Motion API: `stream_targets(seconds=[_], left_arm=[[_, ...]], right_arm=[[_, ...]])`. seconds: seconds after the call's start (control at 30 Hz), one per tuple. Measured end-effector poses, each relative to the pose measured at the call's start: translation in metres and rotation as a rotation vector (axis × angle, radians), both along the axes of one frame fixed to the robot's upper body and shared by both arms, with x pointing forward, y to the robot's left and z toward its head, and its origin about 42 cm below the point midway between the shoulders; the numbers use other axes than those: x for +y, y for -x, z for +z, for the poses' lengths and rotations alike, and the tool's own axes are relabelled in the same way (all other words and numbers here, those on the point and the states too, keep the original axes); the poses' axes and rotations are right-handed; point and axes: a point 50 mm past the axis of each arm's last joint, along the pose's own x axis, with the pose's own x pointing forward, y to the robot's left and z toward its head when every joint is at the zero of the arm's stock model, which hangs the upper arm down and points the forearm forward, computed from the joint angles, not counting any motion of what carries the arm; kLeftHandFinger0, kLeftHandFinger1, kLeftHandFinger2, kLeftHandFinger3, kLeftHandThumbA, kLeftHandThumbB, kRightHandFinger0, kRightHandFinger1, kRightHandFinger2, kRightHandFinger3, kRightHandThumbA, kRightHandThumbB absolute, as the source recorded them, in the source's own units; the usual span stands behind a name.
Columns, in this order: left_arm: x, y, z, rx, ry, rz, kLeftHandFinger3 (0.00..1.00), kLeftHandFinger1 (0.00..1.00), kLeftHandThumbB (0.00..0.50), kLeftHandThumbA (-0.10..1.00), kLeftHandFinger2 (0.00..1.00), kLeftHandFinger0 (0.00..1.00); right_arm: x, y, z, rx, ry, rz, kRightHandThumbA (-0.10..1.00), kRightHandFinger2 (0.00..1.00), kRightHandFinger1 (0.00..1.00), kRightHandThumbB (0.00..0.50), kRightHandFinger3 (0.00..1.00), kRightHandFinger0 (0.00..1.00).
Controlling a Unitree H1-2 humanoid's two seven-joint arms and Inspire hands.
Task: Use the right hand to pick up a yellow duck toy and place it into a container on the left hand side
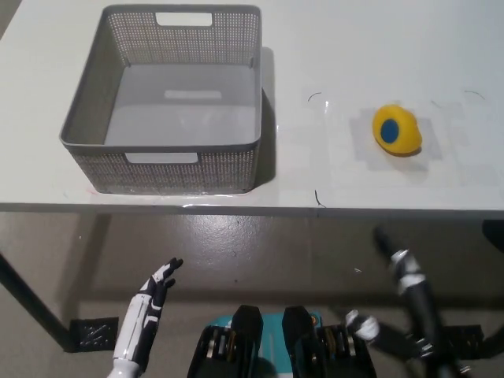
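**Right hand short of the table edge, duck toy untouched on the tabletop**

Right hand (pixel 403 266), black with pale fittings, is held up short of the near table edge, holding nothing; whether its fingers are spread or closed cannot be told; left hand (pixel 160 285), white, rests low at the other side, fingers apart and empty. Beyond, on the smooth white table (pixel 331 47), the yellow duck toy (pixel 396 130) lies at the right, rounded, glossy, with a blue disc on its upper face; probably light, hollow and slightly slippery, best enclosed across its widest flanks. Farther left stands the container (pixel 165 161), a grey perforated basket with cut-out handles, well apart from the toy and empty.
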Motion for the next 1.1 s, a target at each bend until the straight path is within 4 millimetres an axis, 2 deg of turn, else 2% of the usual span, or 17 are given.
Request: stream_targets(seconds=[0.1,0.13,0.3,0.37,0.43,0.47,0.5,0.6,0.7,0.77,0.8,0.9,0.97,1.03,1.1], left_arm=[[0.000,-0.004,0.004,-0.016,-0.001,0.000,1.00,1.00,0.500,1.00,1.00,1.00],[0.000,-0.005,0.004,-0.021,-0.001,-0.001,1.00,1.00,0.500,1.00,1.00,1.00],[0.000,-0.006,0.005,-0.026,0.002,-0.002,1.00,1.00,0.500,1.00,1.00,1.00],[0.000,-0.006,0.006,-0.028,0.002,-0.003,1.00,1.00,0.500,1.00,1.00,1.00],[0.000,-0.006,0.006,-0.029,0.001,-0.003,1.00,1.00,0.500,1.00,1.00,1.00],[0.000,-0.006,0.006,-0.029,0.001,-0.003,1.00,1.00,0.500,1.00,1.00,1.00],[0.000,-0.006,0.006,-0.028,0.001,-0.003,1.00,1.00,0.500,1.00,1.00,1.00],[0.000,-0.006,0.006,-0.028,0.001,-0.003,1.00,1.00,0.500,1.00,1.00,1.00],[0.001,-0.006,0.005,-0.027,0.000,-0.002,1.00,1.00,0.500,1.00,1.00,1.00],[0.001,-0.006,0.005,-0.027,0.000,-0.003,1.00,1.00,0.500,1.00,1.00,1.00],[0.001,-0.006,0.005,-0.027,0.000,-0.003,1.00,1.00,0.500,1.00,1.00,1.00],[0.001,-0.006,0.005,-0.025,-0.002,-0.003,1.00,1.00,0.500,1.00,1.00,1.00],[0.001,-0.005,0.005,-0.025,-0.002,-0.003,1.00,1.00,0.500,1.00,1.00,1.00],[0.001,-0.005,0.005,-0.024,-0.003,-0.003,1.00,1.00,0.500,1.00,1.00,1.00],[0.001,-0.005,0.005,-0.024,-0.003,-0.004,1.00,1.00,0.500,1.00,1.00,1.00]], right_arm=[[-0.021,-0.009,0.036,-0.127,0.069,-0.036,0.91,1.00,1.00,0.334,1.00,1.00],[-0.027,-0.012,0.048,-0.164,0.101,-0.047,0.94,1.00,1.00,0.359,1.00,1.00],[-0.054,-0.038,0.101,-0.291,0.256,-0.121,0.92,1.00,1.00,0.368,1.00,1.00],[-0.061,-0.052,0.120,-0.317,0.302,-0.147,0.99,1.00,1.00,0.403,1.00,1.00],[-0.064,-0.067,0.137,-0.326,0.353,-0.167,0.99,1.00,1.00,0.418,1.00,1.00],[-0.065,-0.074,0.146,-0.334,0.374,-0.173,1.00,1.00,1.00,0.452,1.00,1.00],[-0.066,-0.082,0.154,-0.335,0.397,-0.181,1.00,1.00,1.00,0.466,1.00,1.00],[-0.072,-0.108,0.176,-0.320,0.479,-0.206,1.00,1.00,1.00,0.473,1.00,1.00],[-0.076,-0.134,0.192,-0.282,0.559,-0.224,1.00,1.00,1.00,0.460,1.00,1.00],[-0.077,-0.161,0.205,-0.231,0.639,-0.233,1.00,1.00,1.00,0.443,1.00,1.00],[-0.077,-0.165,0.207,-0.222,0.651,-0.234,1.00,1.00,1.00,0.456,1.00,1.00],[-0.074,-0.201,0.220,-0.139,0.754,-0.231,1.00,1.00,1.00,0.475,1.00,1.00],[-0.072,-0.216,0.226,-0.106,0.796,-0.230,1.00,1.00,1.00,0.491,1.00,1.00],[-0.067,-0.239,0.235,-0.044,0.867,-0.222,1.00,1.00,1.00,0.492,1.00,1.00],[-0.065,-0.249,0.238,-0.016,0.896,-0.218,1.00,1.00,1.00,0.465,1.00,1.00]])
